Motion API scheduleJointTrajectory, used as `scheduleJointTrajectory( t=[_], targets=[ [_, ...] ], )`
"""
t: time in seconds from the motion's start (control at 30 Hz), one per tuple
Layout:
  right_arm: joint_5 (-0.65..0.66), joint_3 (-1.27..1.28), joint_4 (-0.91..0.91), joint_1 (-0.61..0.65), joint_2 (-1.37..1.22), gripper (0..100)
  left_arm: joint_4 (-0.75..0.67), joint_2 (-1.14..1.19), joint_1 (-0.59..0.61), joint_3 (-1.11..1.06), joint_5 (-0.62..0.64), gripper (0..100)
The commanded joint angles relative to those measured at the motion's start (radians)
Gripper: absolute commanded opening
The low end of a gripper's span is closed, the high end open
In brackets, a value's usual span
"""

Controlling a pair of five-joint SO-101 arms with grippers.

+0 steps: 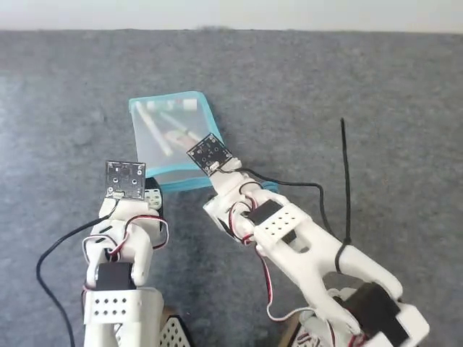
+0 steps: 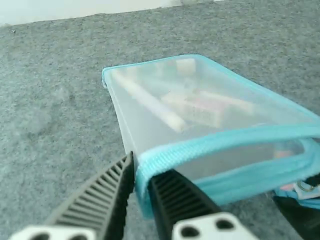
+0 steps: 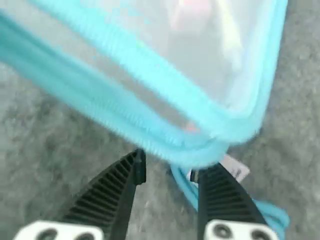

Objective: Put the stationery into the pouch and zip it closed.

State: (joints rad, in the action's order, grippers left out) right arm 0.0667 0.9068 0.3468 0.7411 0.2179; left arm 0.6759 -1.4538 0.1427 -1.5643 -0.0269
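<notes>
Nearby, a black cable (image 1: pixel 346 181) sticks out from the right arm (image 1: pixel 304 238). The pouch (image 1: pixel 170 130) is laid flat past both arms, with stationery (image 2: pixel 150 102) inside, hard to tell apart through the cloudy side. Its blue zip edge (image 2: pixel 210 142) is pinched by the left tool (image 2: pixel 144 167). The right tool (image 3: pixel 175 162) is held open just short of a pouch corner. From above, the ends of the near edge are hidden by the arms.

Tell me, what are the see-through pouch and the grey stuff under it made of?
The pouch looks like soft frosted plastic: the stationery shows hazily through it. Its blue edge seems woven fabric, ribbed. The grey mat is probably felt or carpet, fuzzy and matte.
</notes>
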Motion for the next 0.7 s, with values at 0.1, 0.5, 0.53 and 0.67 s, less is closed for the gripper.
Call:
scheduleJointTrajectory(
  t=[0.1, 0.5, 0.53, 0.67],
  targets=[
    [-0.106, -0.020, -0.182, -0.018, -0.081, 15.9, -0.032, -0.005, -0.005, 0.008, -0.014, 1],
    [-0.123, -0.051, -0.223, -0.127, -0.176, 15.7, -0.034, -0.006, -0.063, -0.015, -0.017, 1],
    [-0.123, -0.051, -0.225, -0.133, -0.177, 14.9, -0.034, -0.006, -0.061, -0.015, -0.017, 1],
    [-0.117, -0.051, -0.214, -0.140, -0.160, 9.5, -0.034, -0.006, -0.061, -0.015, -0.017, 1]
  ],
)
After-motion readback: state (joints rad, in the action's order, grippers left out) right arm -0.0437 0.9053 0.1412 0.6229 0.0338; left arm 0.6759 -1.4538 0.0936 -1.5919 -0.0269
